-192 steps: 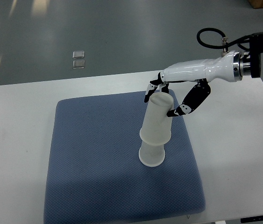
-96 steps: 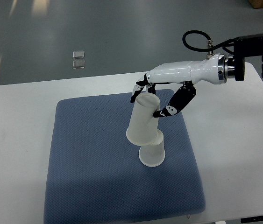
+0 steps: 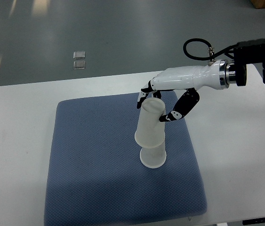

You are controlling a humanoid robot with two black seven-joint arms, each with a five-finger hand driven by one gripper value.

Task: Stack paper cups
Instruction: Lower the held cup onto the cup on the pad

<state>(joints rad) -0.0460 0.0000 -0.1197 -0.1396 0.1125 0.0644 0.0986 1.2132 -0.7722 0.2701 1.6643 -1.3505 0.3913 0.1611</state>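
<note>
Blue quilted mat (image 3: 99,165) on a white table (image 3: 19,141), covering most of the middle and reaching close to the near edge. On the mat, right of its centre and nearer to its right edge than to its left, a white paper cup (image 3: 152,157) upside down, mouth on the cloth. Over it, a second paper cup (image 3: 150,126), also inverted, its wide mouth down, still above the top of the lower one, but tilted, with its closed base leaning toward the far right corner of the mat. Not yet straight or lowered onto it, as far as can be judged.

Coming in from the right edge, a right hand (image 3: 163,101) in white and black, closed on the upper part of the second cup: fingers (image 3: 144,94) on the far side of its base, thumb (image 3: 179,109) on the near right side, the cup clamped between. No left arm anywhere in view.

Stage of the task, by judgement: about halfway through the one stacking step. Already done: second cup lifted, brought over the first. Still left: straightening the upper cup, pushing it down until well seated, then opening the hand and drawing it away. No other cups on the table, so probably only this pair to join. Possible risk: tipping the lower cup if pushed sideways while tilted.
</note>
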